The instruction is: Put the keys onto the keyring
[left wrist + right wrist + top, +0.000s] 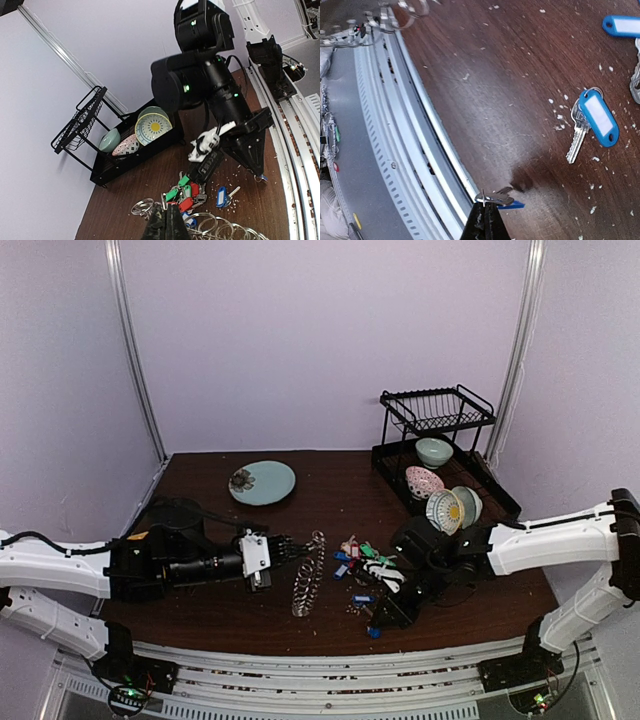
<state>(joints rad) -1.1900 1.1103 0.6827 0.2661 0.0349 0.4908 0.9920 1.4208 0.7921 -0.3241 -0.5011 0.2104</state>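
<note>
Closest in, the right tool (484, 212) has its fingers pressed together on one key (496, 199) with a blue tag, pinched at the very tip. It sits over the worktop (485, 100) just inside the rail (415, 150).

Ahead of that tool lies one loose blue-tagged key (592, 120), alone among pale crumbs. A little further off its tip is the heap of keys (185, 192). I make out three green tags, two red and one blue there, though the tangle is too tight to be sure. Each is a small silver key on an oblong plastic tag.

The left tool (290, 550) is also closed, clamped on the keyring (308, 575). The keyring is right at the tool's tip, between the two tools. It is a bundle of many silver rings strung together, like a coiled spring.

Beyond the right tool stands one black wire rack (395, 455) of two tiers. Its lower tier holds four bowls: two pale green, one pink-patterned and one with a yellow centre. Beyond the left tool lies one pale plate (270, 485).
</note>
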